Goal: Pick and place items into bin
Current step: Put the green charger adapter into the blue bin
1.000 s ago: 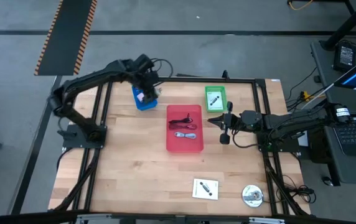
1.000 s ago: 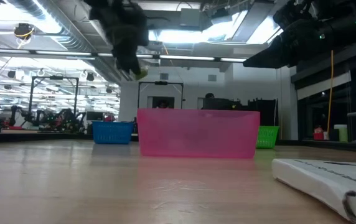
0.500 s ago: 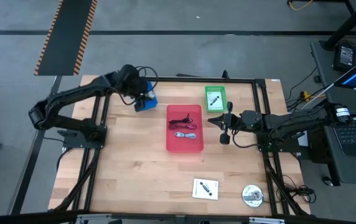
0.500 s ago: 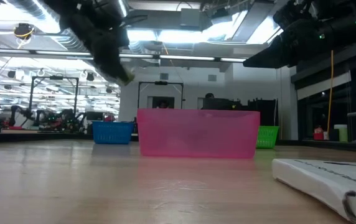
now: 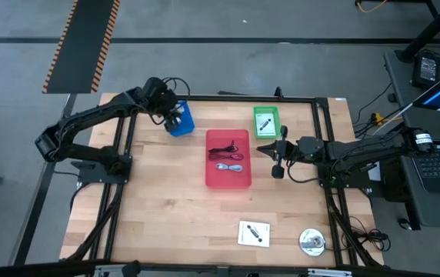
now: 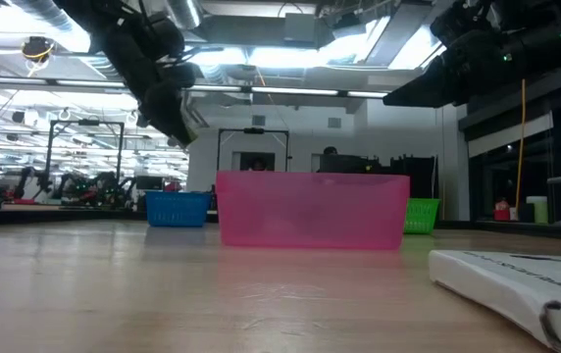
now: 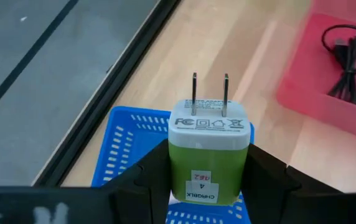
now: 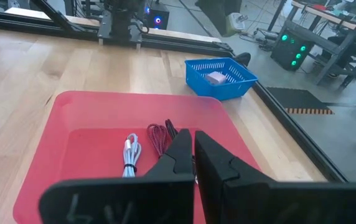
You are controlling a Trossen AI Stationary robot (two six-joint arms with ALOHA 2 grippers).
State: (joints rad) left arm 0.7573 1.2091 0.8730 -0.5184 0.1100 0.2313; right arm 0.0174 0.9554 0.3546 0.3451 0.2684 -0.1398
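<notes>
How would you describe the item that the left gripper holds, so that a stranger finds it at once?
Start at the blue basket at the table's far left. Just above it, the left gripper grips a small plug: green body, white cap, two metal prongs. Nothing else here has prongs.

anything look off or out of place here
Nothing spilled or damaged. The left gripper holds a green charger above the blue basket; a card and disc lie on the table.

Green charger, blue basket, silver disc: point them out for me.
green charger [image 7: 208,158], left wrist view, its green body
blue basket [image 8: 221,76], right wrist view, its mesh wall
silver disc [image 5: 311,241], high view, its middle
</notes>
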